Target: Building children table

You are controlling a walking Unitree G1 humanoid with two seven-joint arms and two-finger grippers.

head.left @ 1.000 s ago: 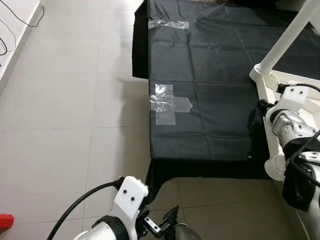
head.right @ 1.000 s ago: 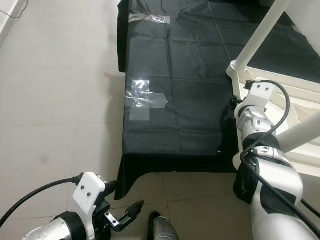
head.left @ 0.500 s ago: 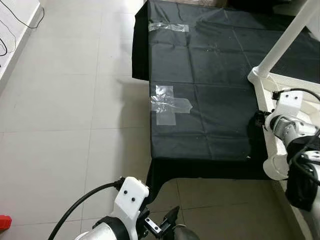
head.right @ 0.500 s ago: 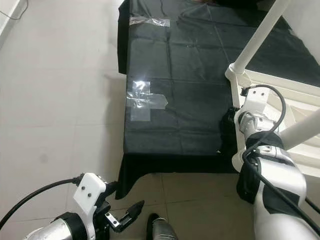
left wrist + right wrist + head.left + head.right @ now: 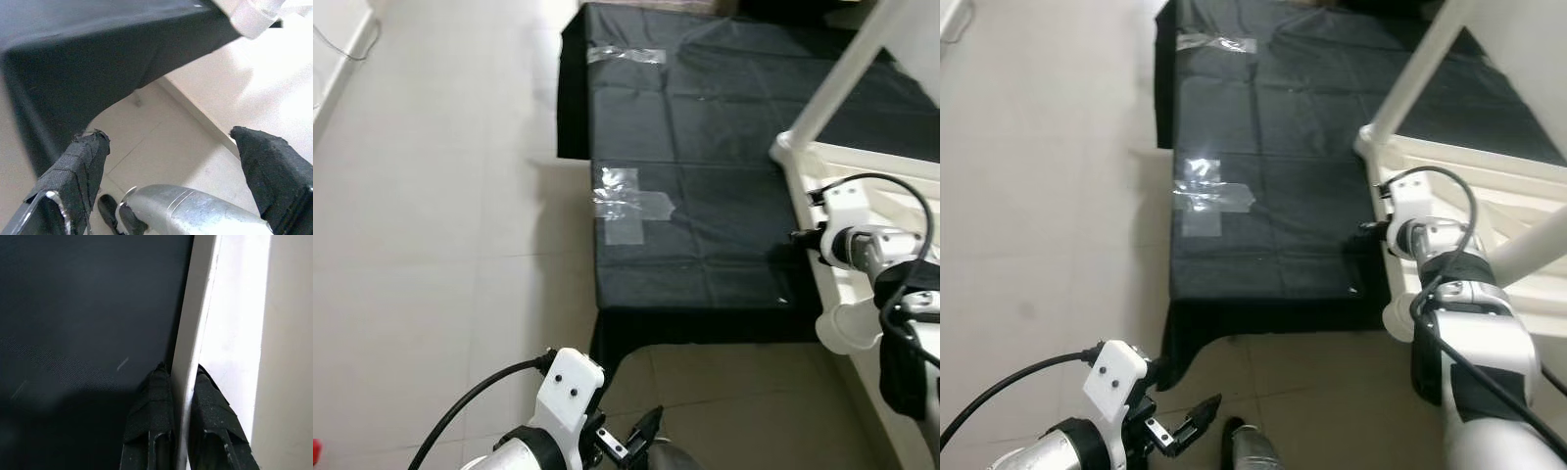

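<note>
- The white children's table frame [image 5: 1489, 186] is found lying on the right part of the black-covered surface [image 5: 1273, 127], legs pointing up.
- The right gripper [image 5: 182, 382] is seen pinching the frame's thin left edge.
- The left gripper [image 5: 176, 166] is held spread, low beside the surface's front corner, away from the frame.
- Step judged: repositioning the frame; a steady pull without slipping is called for next.

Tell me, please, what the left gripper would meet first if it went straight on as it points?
Probably the hanging edge of the black cloth; the left gripper, fingers open, points toward it across bare floor tiles, though depth is unclear.
</note>
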